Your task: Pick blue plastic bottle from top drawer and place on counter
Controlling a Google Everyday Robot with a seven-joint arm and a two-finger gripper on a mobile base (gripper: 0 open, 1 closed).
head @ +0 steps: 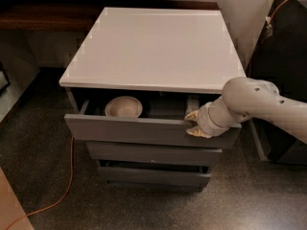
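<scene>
The top drawer (144,131) of the grey cabinet stands pulled partly open under the white counter (153,47). My gripper (195,124) is at the right end of the drawer's front edge, reaching over it. A pale upright shape (192,103) stands inside the drawer just behind the gripper. It could be the blue plastic bottle, but I cannot tell. The rest of the drawer's right side is dark and hidden by my arm (254,104).
A pale bowl (123,107) sits in the left half of the open drawer. Two more grey drawers (153,153) lie below. A dark wooden shelf (43,16) runs along the back left. An orange cable (67,186) lies on the floor at the left. A dark unit (288,47) stands at the right.
</scene>
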